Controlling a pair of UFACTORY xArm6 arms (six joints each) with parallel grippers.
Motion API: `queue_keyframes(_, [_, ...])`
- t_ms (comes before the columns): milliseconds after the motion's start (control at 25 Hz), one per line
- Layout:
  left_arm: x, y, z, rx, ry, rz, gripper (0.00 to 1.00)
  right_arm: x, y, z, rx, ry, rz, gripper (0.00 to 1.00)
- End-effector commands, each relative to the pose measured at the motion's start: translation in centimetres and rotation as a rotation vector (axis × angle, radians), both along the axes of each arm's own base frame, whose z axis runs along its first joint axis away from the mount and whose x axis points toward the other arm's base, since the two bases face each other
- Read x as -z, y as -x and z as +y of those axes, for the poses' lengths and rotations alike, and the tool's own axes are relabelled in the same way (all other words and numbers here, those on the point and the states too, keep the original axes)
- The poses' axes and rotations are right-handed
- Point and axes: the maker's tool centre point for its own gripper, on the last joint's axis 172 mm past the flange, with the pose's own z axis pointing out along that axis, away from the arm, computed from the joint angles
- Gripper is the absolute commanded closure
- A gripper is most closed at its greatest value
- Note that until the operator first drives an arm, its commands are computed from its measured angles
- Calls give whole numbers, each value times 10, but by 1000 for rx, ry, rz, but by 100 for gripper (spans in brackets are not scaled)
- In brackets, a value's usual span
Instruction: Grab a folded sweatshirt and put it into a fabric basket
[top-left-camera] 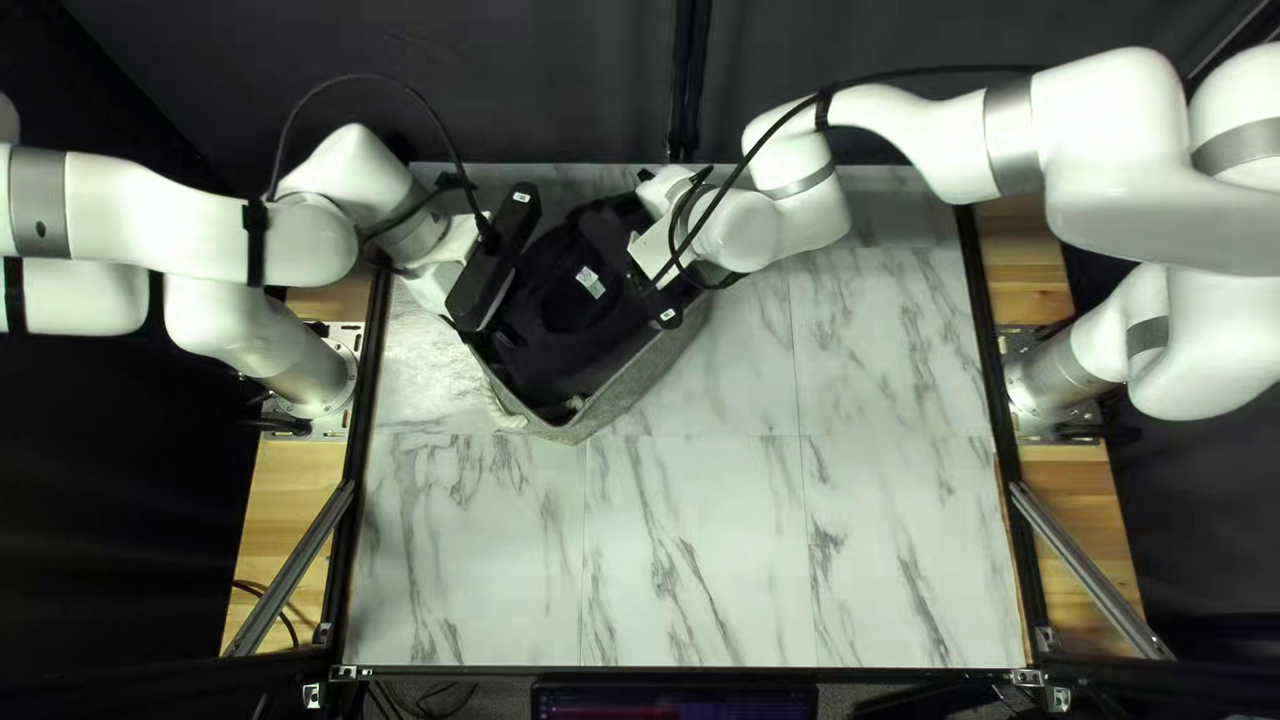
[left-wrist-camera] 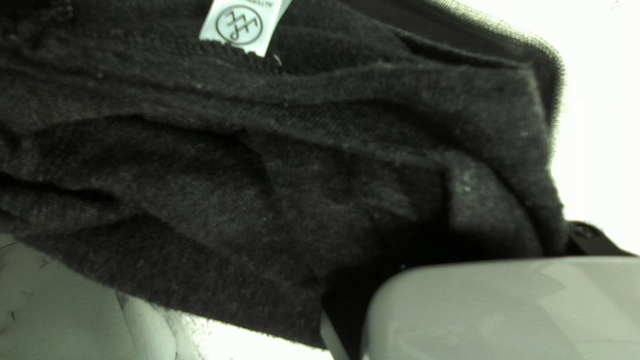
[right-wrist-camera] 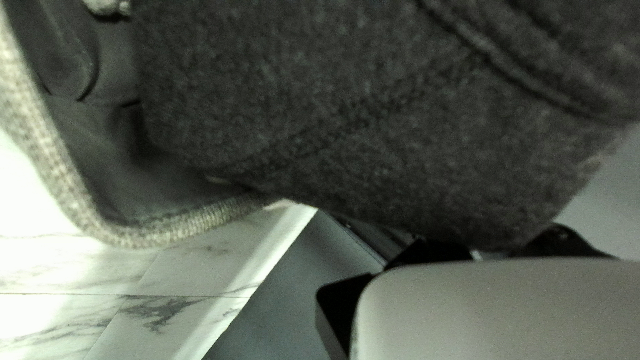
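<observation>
In the top left view, my left gripper (top-left-camera: 434,283) and my right gripper (top-left-camera: 656,250) are at opposite sides of the dark sweatshirt (top-left-camera: 567,307), which lies over the mouth of the grey fabric basket (top-left-camera: 634,390). The left wrist view has the sweatshirt (left-wrist-camera: 300,167) running into my left gripper (left-wrist-camera: 467,252), shut on its edge, fingertips covered by cloth. Beyond the cloth curves the basket rim (left-wrist-camera: 559,73). My right gripper (right-wrist-camera: 493,251) is shut on another edge of the sweatshirt (right-wrist-camera: 373,120), fingertips mostly hidden, with the basket rim (right-wrist-camera: 137,235) beside it.
A pale rope handle (top-left-camera: 507,416) hangs on the basket's outer side. Marble-patterned tabletop (top-left-camera: 800,547) extends nearer than the basket and to its right. Both arms reach in over the table's far part, close to the basket, and a dark curtain (top-left-camera: 534,80) hangs behind.
</observation>
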Motion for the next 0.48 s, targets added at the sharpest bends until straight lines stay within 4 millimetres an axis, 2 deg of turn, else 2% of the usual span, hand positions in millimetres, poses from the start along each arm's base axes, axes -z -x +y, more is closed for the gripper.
queue_keyframes(40, [8,-2,1,-1,7,8,100,12,4,0,-4,-21,-1,8])
queue_keyframes(80, [7,-2,1,-2,7,9,100,12,7,1,-8,-28,-5,0])
queue_keyframes(320, [9,-1,3,-4,11,12,100,-2,33,11,-40,-43,-46,0])
queue_keyframes(440, [8,-3,3,-2,7,13,100,-18,39,24,-57,-31,-73,0])
queue_keyframes(480, [7,-5,3,0,4,15,100,-30,40,30,-69,-28,-93,0])
